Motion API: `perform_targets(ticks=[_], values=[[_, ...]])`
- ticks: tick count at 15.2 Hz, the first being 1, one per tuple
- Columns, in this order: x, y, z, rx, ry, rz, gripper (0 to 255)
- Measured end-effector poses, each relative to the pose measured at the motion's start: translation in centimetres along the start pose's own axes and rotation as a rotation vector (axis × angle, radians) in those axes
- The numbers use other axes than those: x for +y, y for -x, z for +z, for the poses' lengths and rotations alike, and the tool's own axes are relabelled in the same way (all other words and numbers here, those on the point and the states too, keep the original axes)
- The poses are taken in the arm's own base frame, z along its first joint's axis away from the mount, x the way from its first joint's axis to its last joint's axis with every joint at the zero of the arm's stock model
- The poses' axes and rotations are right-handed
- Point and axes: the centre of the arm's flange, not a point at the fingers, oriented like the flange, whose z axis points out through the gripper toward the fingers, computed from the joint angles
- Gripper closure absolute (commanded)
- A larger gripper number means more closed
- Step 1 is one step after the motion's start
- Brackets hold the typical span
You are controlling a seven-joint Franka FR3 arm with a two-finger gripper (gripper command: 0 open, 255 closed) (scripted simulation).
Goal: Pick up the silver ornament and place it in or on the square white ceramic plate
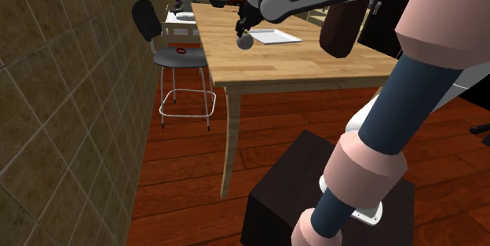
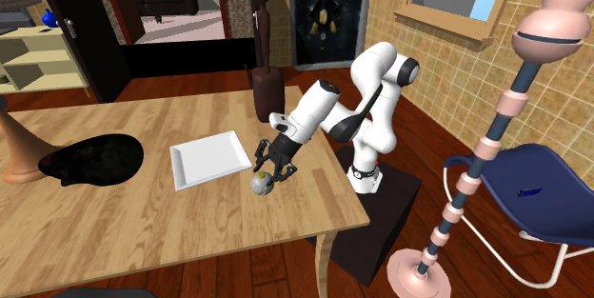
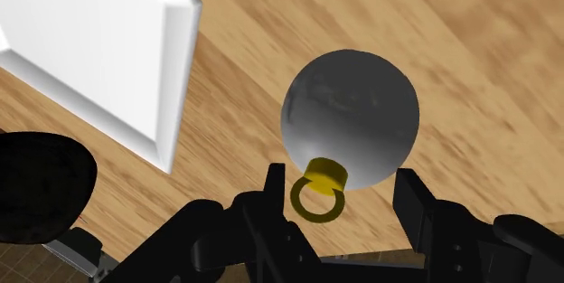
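One silver ornament [image 3: 351, 114] lies beneath one released end effector [image 3: 340, 176], beside one white plate [image 3: 90, 42].

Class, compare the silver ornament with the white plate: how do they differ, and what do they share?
The ornament is a round grey ball with a yellow cap and ring; the plate is flat, square and plain white. The ornament is far smaller than the plate. Both sit on the wooden table, apart.
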Motion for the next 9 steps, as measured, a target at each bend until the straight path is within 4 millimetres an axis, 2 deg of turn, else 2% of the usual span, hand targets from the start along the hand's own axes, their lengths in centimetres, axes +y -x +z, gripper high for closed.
perform_targets(ticks=[9], values=[[0.31, -0.25, -0.36, -0.004, 0.001, 0.001, 255]])
